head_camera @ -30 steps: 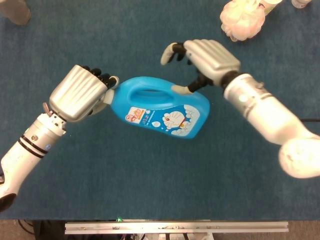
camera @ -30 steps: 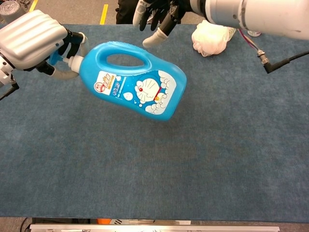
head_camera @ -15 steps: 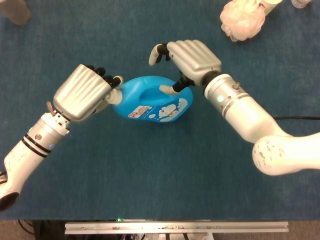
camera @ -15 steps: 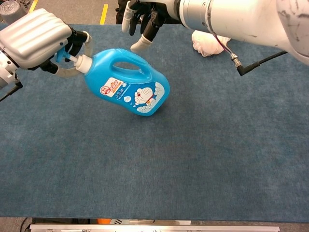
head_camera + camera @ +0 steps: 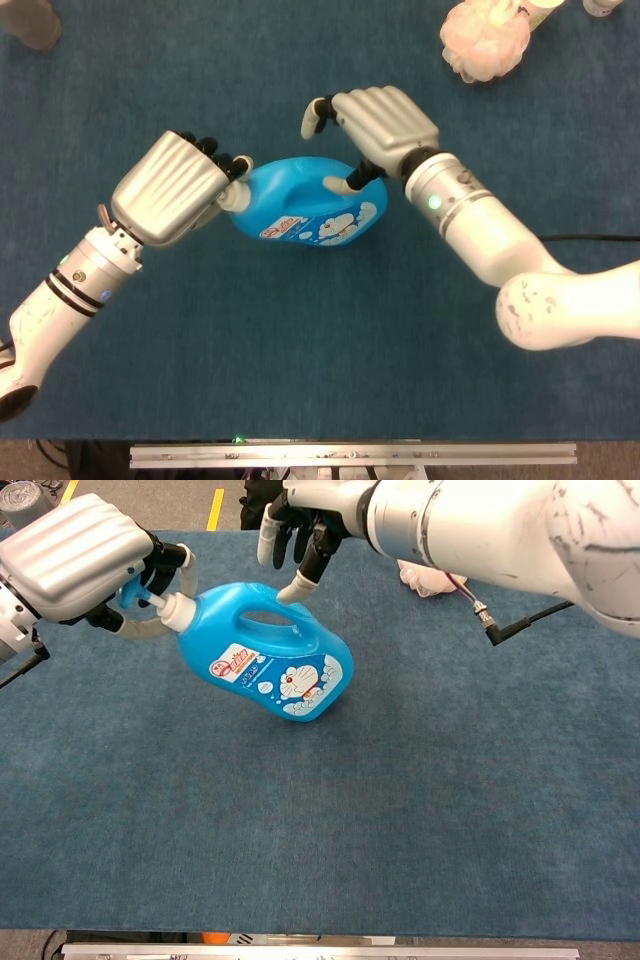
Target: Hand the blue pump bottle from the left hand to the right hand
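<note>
Overhead, the blue pump bottle (image 5: 305, 203) rests tilted with its base on the blue mat (image 5: 300, 350). At its pump end, the left hand (image 5: 172, 187) grips it; the right hand (image 5: 375, 120) hovers spread over its handle, holding nothing.

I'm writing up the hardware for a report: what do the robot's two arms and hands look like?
Both hands, left hand and right hand, have ribbed silver-grey backs and black fingers with pale tips. The arms are glossy white; the left wrist carries black bands, the right a small green light. A black cable trails from the right arm.
</note>
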`<state>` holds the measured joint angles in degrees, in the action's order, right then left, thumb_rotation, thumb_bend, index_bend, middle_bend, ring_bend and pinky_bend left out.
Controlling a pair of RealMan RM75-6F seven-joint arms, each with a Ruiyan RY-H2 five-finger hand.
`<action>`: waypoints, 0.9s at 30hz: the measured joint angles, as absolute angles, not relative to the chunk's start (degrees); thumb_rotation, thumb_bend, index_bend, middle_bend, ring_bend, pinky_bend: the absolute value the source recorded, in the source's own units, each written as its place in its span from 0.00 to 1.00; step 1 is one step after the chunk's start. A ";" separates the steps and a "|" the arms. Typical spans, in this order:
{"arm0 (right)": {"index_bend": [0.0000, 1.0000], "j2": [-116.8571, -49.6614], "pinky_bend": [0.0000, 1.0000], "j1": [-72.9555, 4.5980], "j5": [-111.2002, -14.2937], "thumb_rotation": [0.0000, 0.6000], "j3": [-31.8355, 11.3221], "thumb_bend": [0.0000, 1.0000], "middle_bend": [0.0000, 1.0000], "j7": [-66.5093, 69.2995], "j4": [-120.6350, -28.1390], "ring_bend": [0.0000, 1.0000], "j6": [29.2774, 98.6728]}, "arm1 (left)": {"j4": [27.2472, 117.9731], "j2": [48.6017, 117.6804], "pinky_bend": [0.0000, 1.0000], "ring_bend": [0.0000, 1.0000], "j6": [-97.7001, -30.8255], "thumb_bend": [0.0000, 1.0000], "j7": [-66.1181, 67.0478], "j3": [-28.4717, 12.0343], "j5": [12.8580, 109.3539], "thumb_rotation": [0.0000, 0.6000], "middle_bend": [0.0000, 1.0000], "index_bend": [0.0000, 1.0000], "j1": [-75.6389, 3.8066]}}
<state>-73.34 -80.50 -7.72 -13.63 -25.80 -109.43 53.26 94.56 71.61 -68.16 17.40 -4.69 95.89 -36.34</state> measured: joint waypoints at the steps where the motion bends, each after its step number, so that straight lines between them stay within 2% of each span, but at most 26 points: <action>1: 0.36 -73.96 0.37 -80.75 -7.85 1.00 -13.57 0.20 0.34 -26.30 -109.24 0.28 53.76 | 94.62 71.61 0.78 0.61 -68.16 0.33 17.42 -4.70 96.07 1.00 0.72 0.62 -36.45; 17: 0.36 -76.99 0.37 -81.78 -7.55 1.00 -14.49 0.20 0.34 -29.40 -108.74 0.28 55.78 | 94.45 71.02 0.78 0.60 -68.14 0.33 16.49 -4.86 96.85 1.00 0.74 0.62 -37.23; 27: 0.36 -72.68 0.37 -79.30 -8.44 1.00 -17.33 0.20 0.34 -25.57 -109.67 0.28 52.65 | 94.53 70.45 0.78 0.60 -68.44 0.33 15.33 -5.30 96.21 1.00 0.74 0.63 -37.23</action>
<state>-72.68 -79.30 -8.44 -17.33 -25.57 -109.67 52.65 94.53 70.45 -68.44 15.33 -5.30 96.21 -37.23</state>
